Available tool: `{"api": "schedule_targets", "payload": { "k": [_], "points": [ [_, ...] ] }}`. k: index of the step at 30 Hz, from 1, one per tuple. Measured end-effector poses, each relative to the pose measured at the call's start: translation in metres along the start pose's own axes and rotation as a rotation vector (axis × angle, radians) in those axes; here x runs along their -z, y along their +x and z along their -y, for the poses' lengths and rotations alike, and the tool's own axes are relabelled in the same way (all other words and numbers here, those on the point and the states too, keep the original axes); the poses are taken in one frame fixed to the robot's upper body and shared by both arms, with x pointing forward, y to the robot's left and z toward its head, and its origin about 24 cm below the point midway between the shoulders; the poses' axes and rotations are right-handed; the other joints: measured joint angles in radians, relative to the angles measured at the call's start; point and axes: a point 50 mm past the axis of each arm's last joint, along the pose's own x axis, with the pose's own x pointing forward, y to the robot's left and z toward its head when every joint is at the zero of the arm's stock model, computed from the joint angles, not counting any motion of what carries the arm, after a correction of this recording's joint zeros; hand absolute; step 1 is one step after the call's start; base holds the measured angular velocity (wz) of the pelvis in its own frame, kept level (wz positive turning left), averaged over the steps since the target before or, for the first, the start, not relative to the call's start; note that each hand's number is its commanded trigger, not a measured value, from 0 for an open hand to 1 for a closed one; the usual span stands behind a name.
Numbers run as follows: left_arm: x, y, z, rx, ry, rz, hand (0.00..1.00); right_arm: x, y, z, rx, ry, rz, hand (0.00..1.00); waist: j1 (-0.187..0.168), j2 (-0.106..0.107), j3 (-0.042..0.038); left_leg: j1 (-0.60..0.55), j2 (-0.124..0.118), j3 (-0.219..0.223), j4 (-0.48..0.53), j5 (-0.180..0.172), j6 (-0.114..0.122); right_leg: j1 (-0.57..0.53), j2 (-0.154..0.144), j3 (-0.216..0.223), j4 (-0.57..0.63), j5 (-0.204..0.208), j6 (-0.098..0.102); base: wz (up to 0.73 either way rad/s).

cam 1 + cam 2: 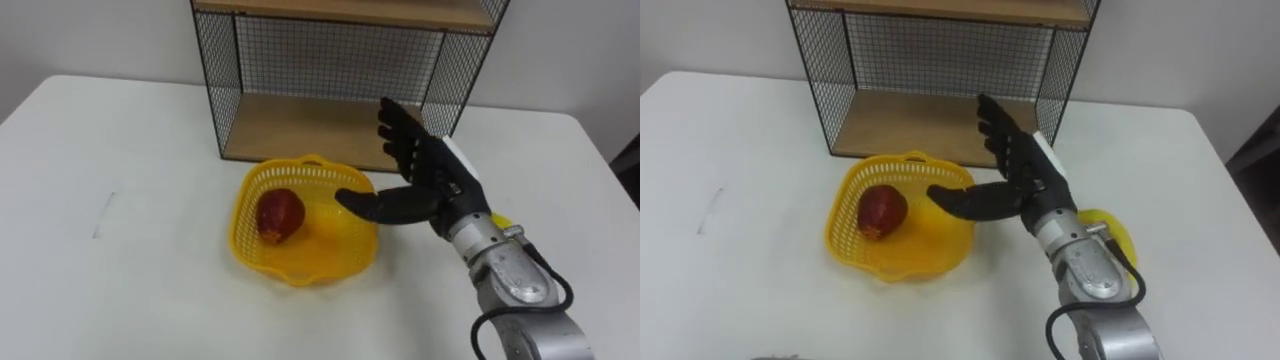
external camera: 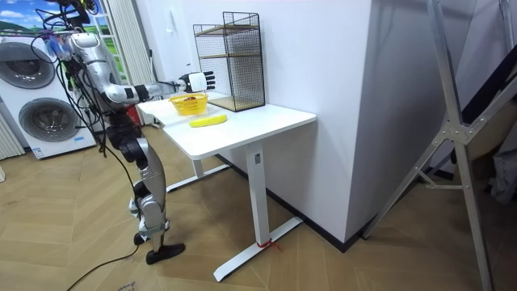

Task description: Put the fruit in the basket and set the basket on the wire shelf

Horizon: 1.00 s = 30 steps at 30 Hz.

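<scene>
Shows the right hand (image 1: 432, 180) poised above the right rim of the yellow basket (image 1: 300, 272), fingers straight and spread apart, thumb stretched over the basket's inside, clasping nothing. Finds the red fruit (image 1: 280, 215) already inside the basket, toward its left wall, and the banana (image 1: 1110, 232) out on the white table (image 1: 130, 150), just right of the basket and partly hidden beneath the forearm. Likely hazards, judged from this pose: nudging the light basket sideways with thumb or wrist while turning toward the banana; sweeping the banana toward the table's right side with the forearm, given the fruit's place under the arm; tipping the basket and spilling the red fruit on a lift by one rim alone. Farther out, places the wire shelf (image 1: 300, 125) directly behind the basket, lower wooden board open to the front, mesh side walls and an upper board closing in the bay. Suggests a possible snag of basket rim or fingers on the front wire frame during entry. From the room view, sets the robot standing at the table's end on the room view's left, arm held out over the tabletop.
</scene>
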Motion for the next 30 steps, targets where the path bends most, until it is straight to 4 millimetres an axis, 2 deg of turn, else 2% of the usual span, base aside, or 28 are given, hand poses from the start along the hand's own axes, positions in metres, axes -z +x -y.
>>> {"api": "schedule_targets", "payload": {
  "k": [9, 14, 17, 23, 27, 30],
  "points": [
    [0.002, 0.000, -0.002, -0.030, -0.014, -0.004, 0.00, 0.004, -0.006, 0.016, 0.124, 0.106, -0.008, 0.00, -0.039, -0.009, -0.0053, 0.009, 0.001, 0.014, -0.003, 0.000, 0.000, -0.001, 0.004, 0.024, 0.003, 0.000, 0.000, -0.05],
    [0.000, 0.000, -0.004, -0.037, -0.020, -0.002, 0.00, 0.001, -0.007, 0.021, 0.183, 0.093, 0.003, 0.00, -0.042, -0.013, -0.0098, 0.008, 0.002, 0.025, -0.006, 0.000, 0.000, -0.009, 0.007, 0.031, 0.002, 0.000, -0.001, -0.06],
    [0.002, 0.000, -0.006, -0.042, -0.038, -0.010, 0.00, -0.001, -0.009, 0.028, 0.236, 0.045, 0.006, 0.00, -0.045, -0.016, -0.0109, 0.014, 0.002, 0.023, -0.005, 0.000, 0.000, -0.005, 0.007, 0.032, 0.001, 0.001, 0.000, -0.01],
    [0.009, -0.001, -0.004, -0.046, -0.047, -0.025, 0.00, -0.005, -0.016, 0.049, 0.376, -0.170, 0.002, 0.00, -0.065, -0.014, -0.0086, 0.016, 0.003, 0.025, -0.009, -0.001, -0.001, -0.001, 0.007, 0.024, -0.001, 0.001, 0.000, 0.02],
    [0.010, -0.002, -0.007, -0.058, -0.066, -0.017, 0.00, 0.003, -0.028, 0.059, 0.464, -0.263, -0.039, 0.00, -0.065, -0.013, -0.0062, 0.016, 0.005, 0.028, -0.010, -0.002, -0.003, -0.003, 0.009, 0.026, 0.001, 0.002, -0.001, -0.01],
    [0.011, -0.002, -0.009, -0.067, -0.083, -0.016, 0.00, 0.012, -0.033, 0.066, 0.511, -0.271, -0.081, 0.00, -0.065, -0.014, -0.0033, 0.015, 0.005, 0.033, -0.013, -0.002, -0.003, -0.011, 0.009, 0.032, 0.002, 0.002, -0.002, -0.07]
  ]
}}
